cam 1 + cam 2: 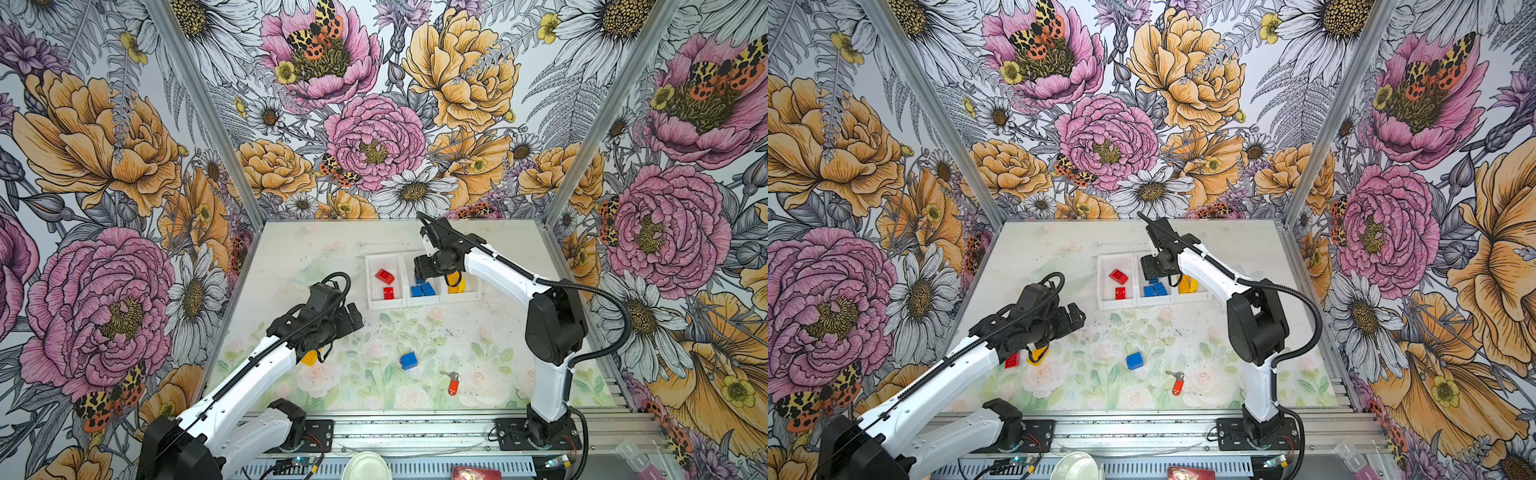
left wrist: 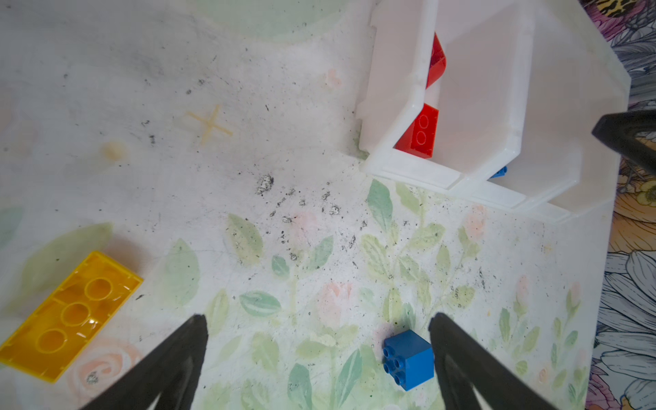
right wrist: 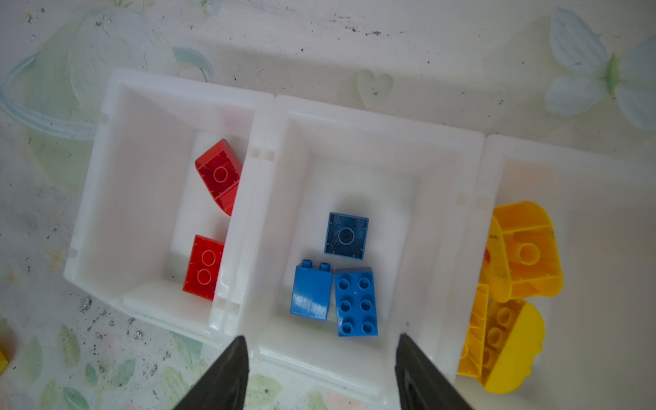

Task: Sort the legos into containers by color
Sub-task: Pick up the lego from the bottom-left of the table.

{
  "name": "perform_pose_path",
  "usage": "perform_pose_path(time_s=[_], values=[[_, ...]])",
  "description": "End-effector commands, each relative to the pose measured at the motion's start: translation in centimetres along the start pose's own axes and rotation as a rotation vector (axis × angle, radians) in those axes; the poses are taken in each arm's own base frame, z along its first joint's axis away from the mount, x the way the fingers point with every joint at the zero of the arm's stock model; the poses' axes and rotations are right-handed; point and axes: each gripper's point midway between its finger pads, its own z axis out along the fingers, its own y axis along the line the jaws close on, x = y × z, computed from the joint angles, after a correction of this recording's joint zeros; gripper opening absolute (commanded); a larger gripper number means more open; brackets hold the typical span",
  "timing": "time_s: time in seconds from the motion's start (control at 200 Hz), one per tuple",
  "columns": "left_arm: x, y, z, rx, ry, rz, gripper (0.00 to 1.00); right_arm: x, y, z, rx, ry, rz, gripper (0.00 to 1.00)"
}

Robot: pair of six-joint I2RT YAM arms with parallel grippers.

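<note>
Right wrist view: right gripper [image 3: 321, 342] over middle container [image 3: 376, 122], jaws apart, empty
Reaching forward, left gripper [image 2: 318, 319] tilts down by blue lego [image 2: 410, 358], jaws wide apart

I see tall walls papered with big pink, orange and white flowers [image 1: 374, 137], silver metal corner posts [image 1: 203, 104], and a scuffed, pale flower-printed tabletop [image 1: 478, 332], all evenly lit.

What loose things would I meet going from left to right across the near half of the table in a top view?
In a top view: red brick → yellow brick → blue brick → key with an orange-red tag.
</note>
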Motion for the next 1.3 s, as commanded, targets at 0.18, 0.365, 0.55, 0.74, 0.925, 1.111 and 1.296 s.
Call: perform_pose_path(time_s=[0.18,0.365,0.55,0.74,0.925,1.111,1.296], values=[[-0.2,4.3,-1.7,-0.191,-0.006,-0.004,0.97,1.2,1.2,-3.6,-0.050,-0.038,0.018,0.74],[-0.8,6.3,-1.3,-0.266,0.002,-0.010,0.96,2.7,1.2,-4.7,-0.056,-0.034,0.029,0.77],[-1.6,7.2,0.0,-0.287,0.033,0.003,0.96,3.6,1.0,-5.6,-0.056,-0.042,0.044,0.80],[-2.2,8.0,1.7,-0.293,0.062,-0.008,0.94,4.1,0.9,-6.3,-0.061,-0.048,0.053,0.82],[-1.8,8.9,3.2,-0.330,0.100,-0.013,0.94,4.3,1.0,-7.1,-0.072,-0.058,0.069,0.83],[-1.6,9.2,4.1,-0.332,0.113,-0.027,0.94,4.7,1.3,-7.5,-0.088,-0.054,0.092,0.83],[-1.1,9.9,4.7,-0.334,0.140,-0.054,0.94,5.2,1.6,-8.0,-0.097,-0.047,0.104,0.83]])
